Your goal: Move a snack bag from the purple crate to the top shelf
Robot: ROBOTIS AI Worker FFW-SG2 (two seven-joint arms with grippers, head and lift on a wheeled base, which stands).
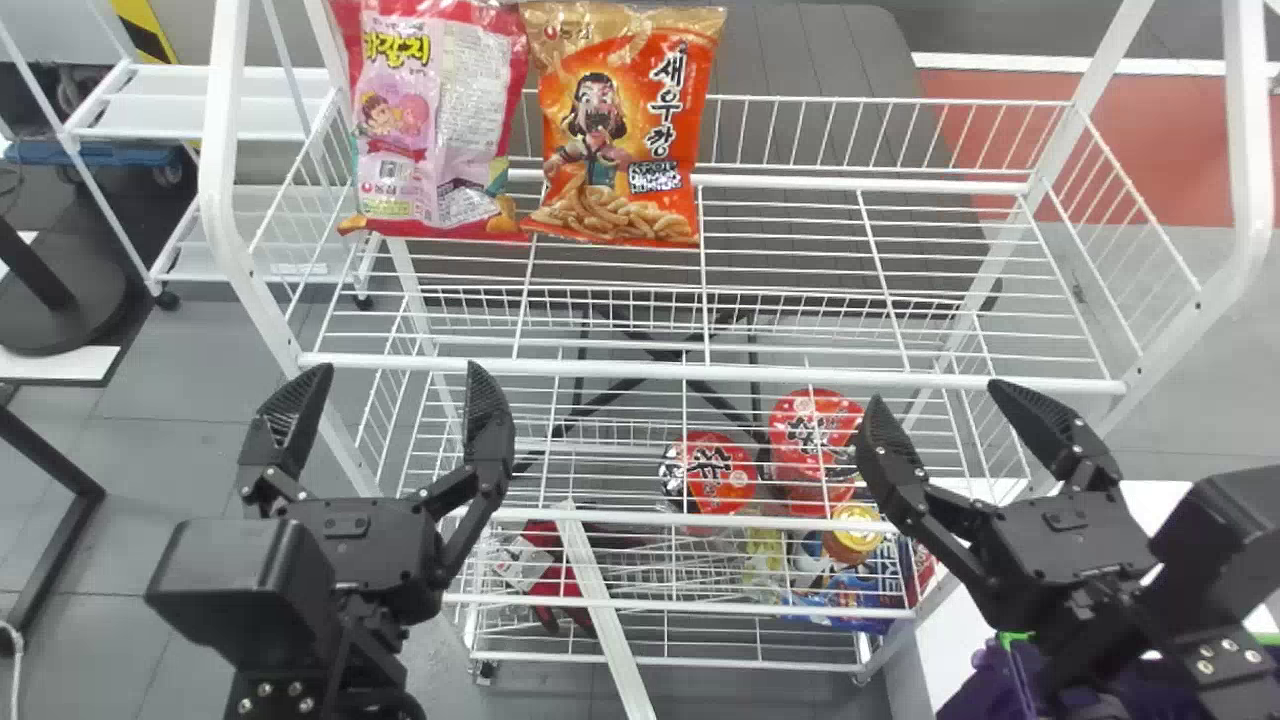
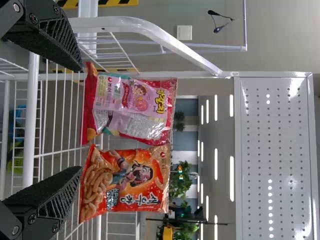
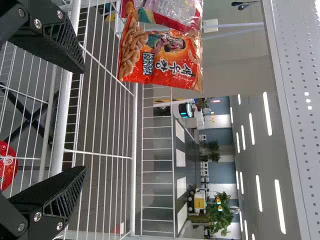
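Note:
Two snack bags stand upright side by side on the white rack's top wire shelf (image 1: 790,372), at its left: a pink-red bag (image 1: 430,120) and an orange bag (image 1: 625,130). My left gripper (image 1: 395,385) is open and empty before the shelf's left part, below the bags; in the left wrist view both bags lie beyond the left gripper (image 2: 75,120). My right gripper (image 1: 935,395) is open and empty at the shelf's right front; the right wrist view has the right gripper (image 3: 85,120) with the orange bag farther off. Part of the purple crate (image 1: 990,685) shows under the right arm.
Lower shelves hold red cup noodles (image 1: 718,475), a gold-lidded jar (image 1: 852,533), blue packs (image 1: 840,600) and a red item (image 1: 545,570). The rack's white posts (image 1: 1250,150) rise at both sides. A white table (image 1: 940,620) stands at the lower right.

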